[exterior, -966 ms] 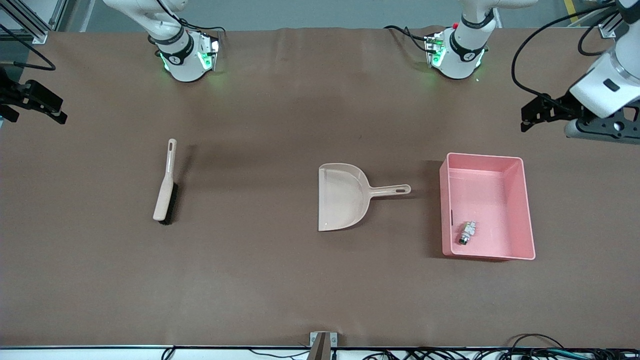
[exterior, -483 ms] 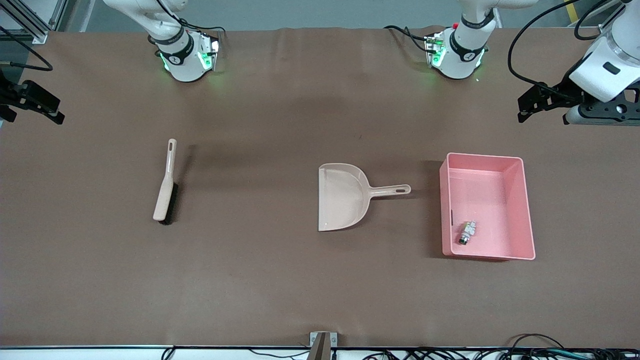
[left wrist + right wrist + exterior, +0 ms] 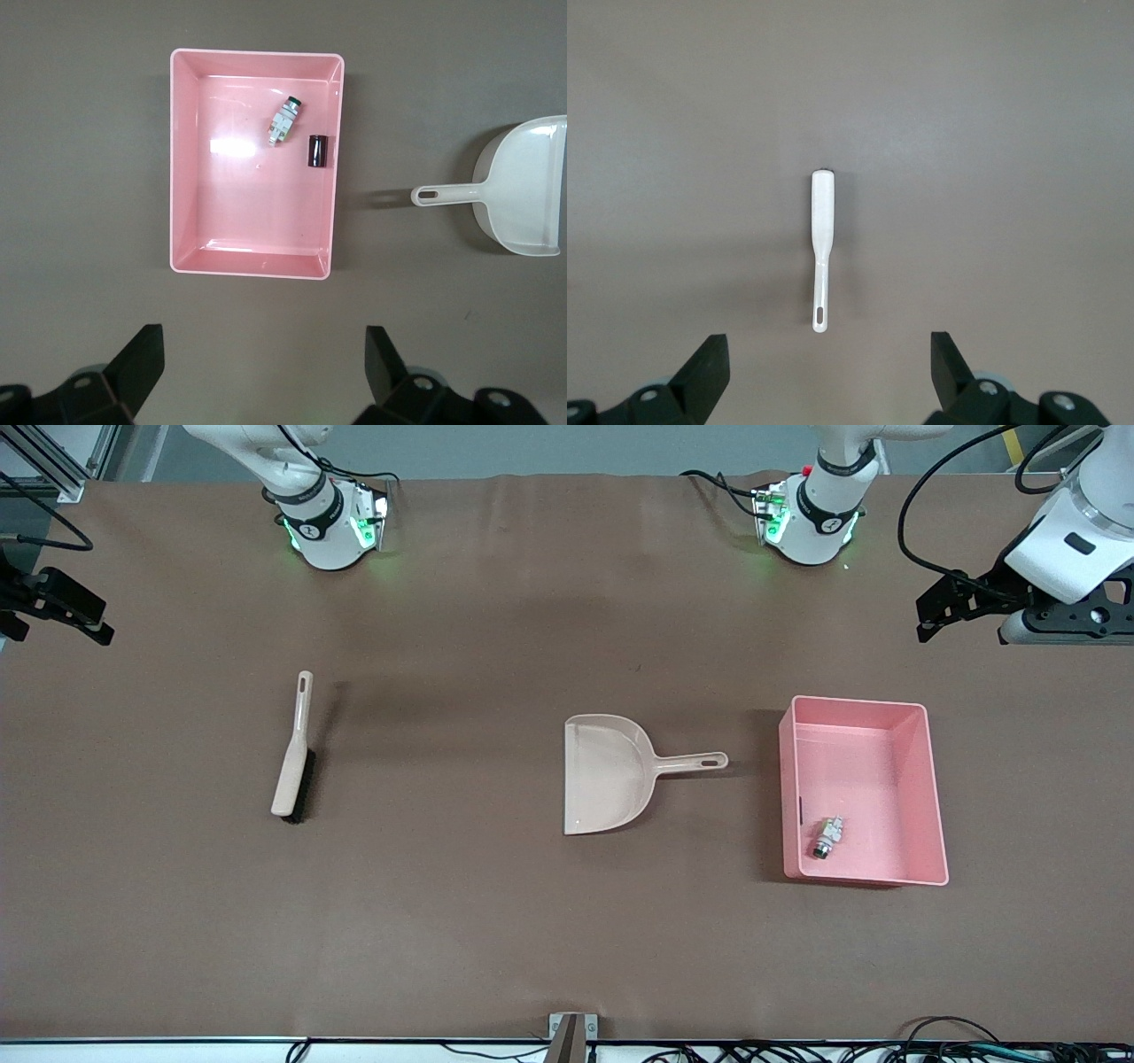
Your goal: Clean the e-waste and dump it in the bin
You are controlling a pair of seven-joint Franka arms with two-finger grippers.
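- E-waste: cylindrical part [image 3: 284, 119] and dark block [image 3: 317, 150] lie in bin [image 3: 921, 797]; risk seems low.
- Left tool [image 3: 264, 365], right tool [image 3: 828, 367]: both released, empty, high over counter [image 3: 461, 921]; a careless descent could knock the bin.

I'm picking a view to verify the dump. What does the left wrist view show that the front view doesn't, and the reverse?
Only the left wrist view shows the dark ribbed block against the bin wall, beside the cylinder. Only the front view shows the brush toward the right arm's end, both bases, and the right gripper over that end. Both show the bin, the cylinder inside it, and the empty dustpan on the table.
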